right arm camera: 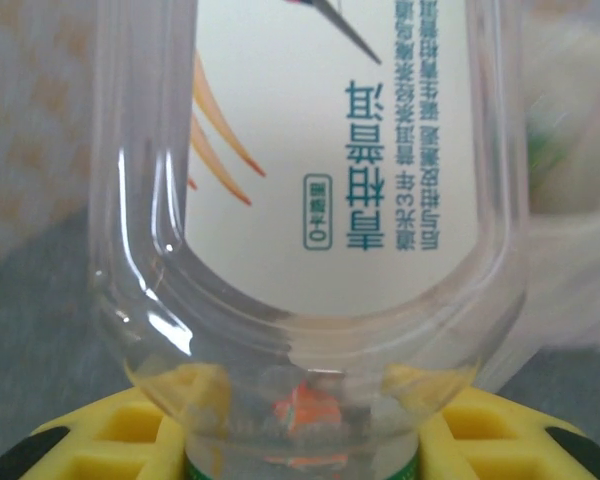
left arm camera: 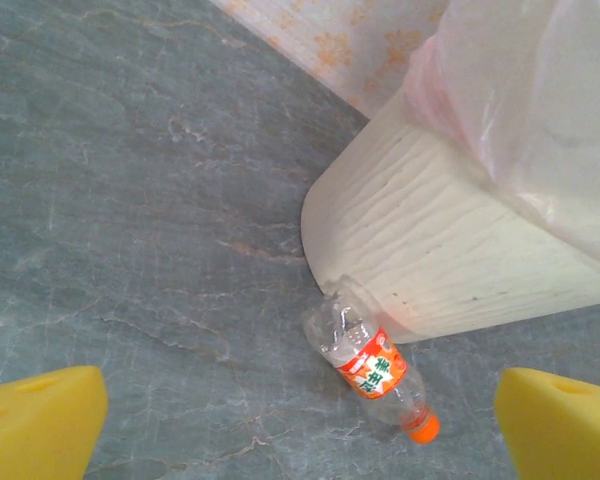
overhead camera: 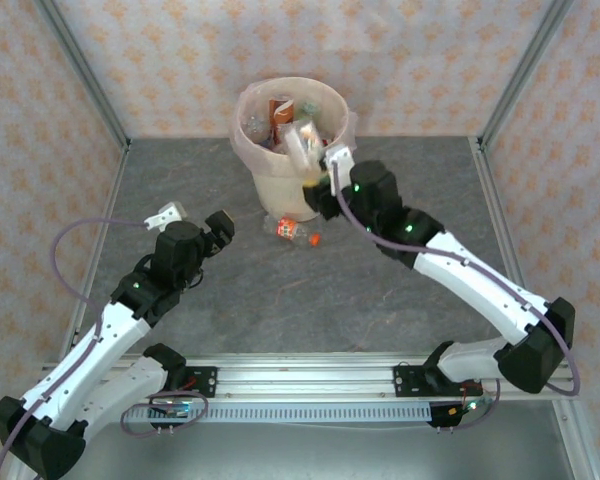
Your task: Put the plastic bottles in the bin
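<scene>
The cream bin (overhead camera: 280,190), lined with a pinkish bag, stands at the back centre with several bottles (overhead camera: 278,115) inside. My right gripper (overhead camera: 320,177) is at the bin's near right rim, shut on the neck of a clear bottle with a white label (overhead camera: 302,143), which tilts over the rim. In the right wrist view this bottle (right arm camera: 310,200) rises from between the yellow pads (right arm camera: 90,440). A clear bottle with an orange label and cap (overhead camera: 293,230) lies on the table at the bin's foot. My left gripper (overhead camera: 220,228) hangs open to its left; its wrist view shows that bottle (left arm camera: 372,362) against the bin wall (left arm camera: 430,230).
The grey table (overhead camera: 230,290) is enclosed by patterned walls and metal posts at the back and sides. An aluminium rail (overhead camera: 310,378) with both arm bases runs along the near edge. The bag's loose edge (left arm camera: 540,110) overhangs the bin rim.
</scene>
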